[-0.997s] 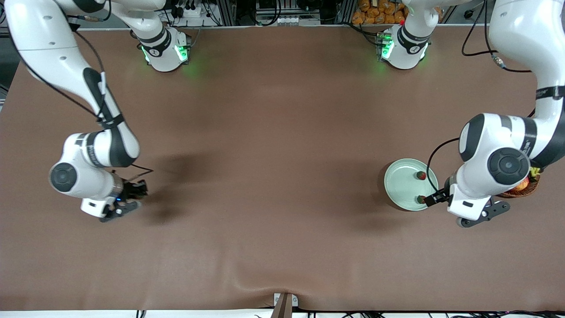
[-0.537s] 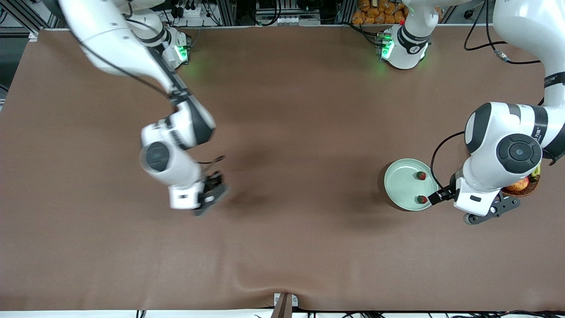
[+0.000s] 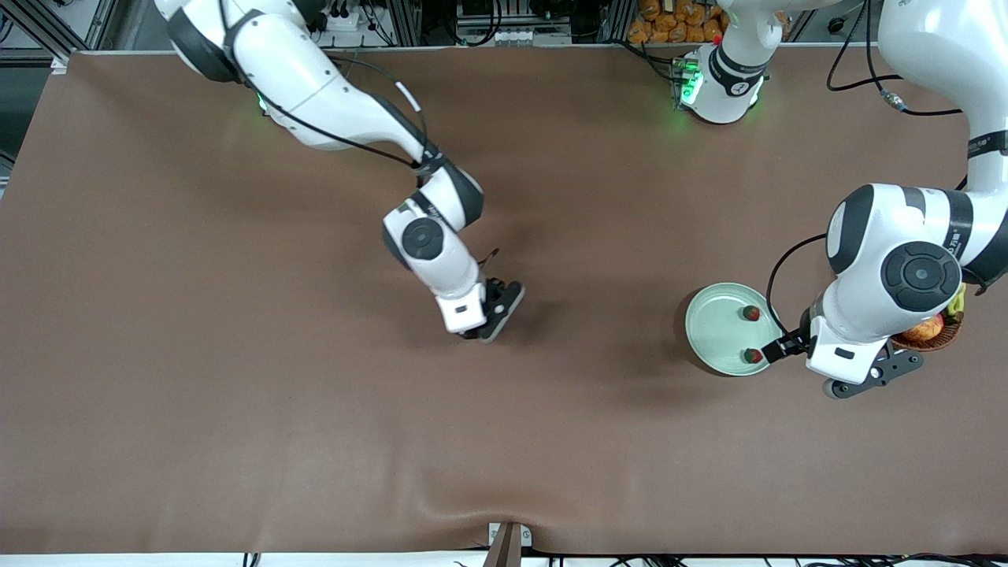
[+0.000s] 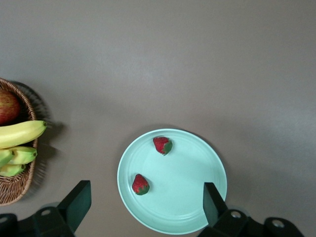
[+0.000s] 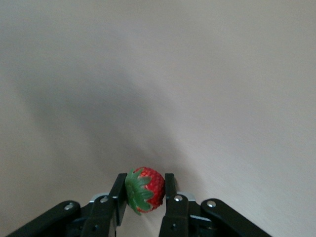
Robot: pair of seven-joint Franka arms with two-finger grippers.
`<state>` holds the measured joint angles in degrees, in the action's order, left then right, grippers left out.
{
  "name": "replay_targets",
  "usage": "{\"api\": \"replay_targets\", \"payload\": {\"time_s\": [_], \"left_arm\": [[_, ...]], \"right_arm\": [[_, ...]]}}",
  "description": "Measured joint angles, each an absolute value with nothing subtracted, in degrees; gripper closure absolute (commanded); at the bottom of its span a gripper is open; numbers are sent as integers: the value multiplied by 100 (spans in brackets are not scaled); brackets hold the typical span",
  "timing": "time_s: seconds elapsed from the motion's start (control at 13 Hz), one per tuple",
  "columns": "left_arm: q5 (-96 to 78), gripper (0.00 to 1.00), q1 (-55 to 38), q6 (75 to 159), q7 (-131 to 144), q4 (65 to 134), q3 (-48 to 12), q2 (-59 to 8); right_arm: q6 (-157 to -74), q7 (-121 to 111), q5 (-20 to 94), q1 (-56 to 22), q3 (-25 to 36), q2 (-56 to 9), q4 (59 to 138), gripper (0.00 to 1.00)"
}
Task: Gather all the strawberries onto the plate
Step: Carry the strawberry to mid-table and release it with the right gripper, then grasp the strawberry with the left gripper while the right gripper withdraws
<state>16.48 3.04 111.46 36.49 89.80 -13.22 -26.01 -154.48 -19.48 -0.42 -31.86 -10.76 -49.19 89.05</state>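
We see a brown table (image 3: 504, 441) with a matte cover that wrinkles slightly at its near edge, where a small metal bracket (image 3: 508, 539) sits. Along its top edge stand aluminium frames (image 3: 409, 20), cables and an orange-filled bin (image 3: 669, 20).

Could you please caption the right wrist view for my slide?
Right tool shut on a small red strawberry with green leafy cap, above the bare brown tabletop.
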Motion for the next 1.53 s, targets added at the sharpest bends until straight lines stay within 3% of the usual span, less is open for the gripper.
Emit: {"api": "replay_targets", "payload": {"time_s": [0.08,0.61,0.84,1.3,1.53], "left_arm": [[1622,0,302,11118,3648,8988,-1324,-2601],[337,0,-339,11183,4039,9013,-1398,-2782],[327,0,-1107,11769,5175,8980,-1409,-3189],[328,19,-2267,12927,6964,8307,-1357,-4288],[328,27,-2416,13378,7080,8249,-1338,-4622]], "right_arm": [[-15530,-1948,-42,-3286,-1055,-4964,8856,1],[-15286,-1958,-41,-2929,-938,-4685,8642,0],[-14500,-2008,-40,-2269,-905,-4153,8640,0],[-12679,-2195,-40,-815,-848,-3009,8747,0],[-11522,-2196,-32,-543,-233,-2063,8979,0]]}}
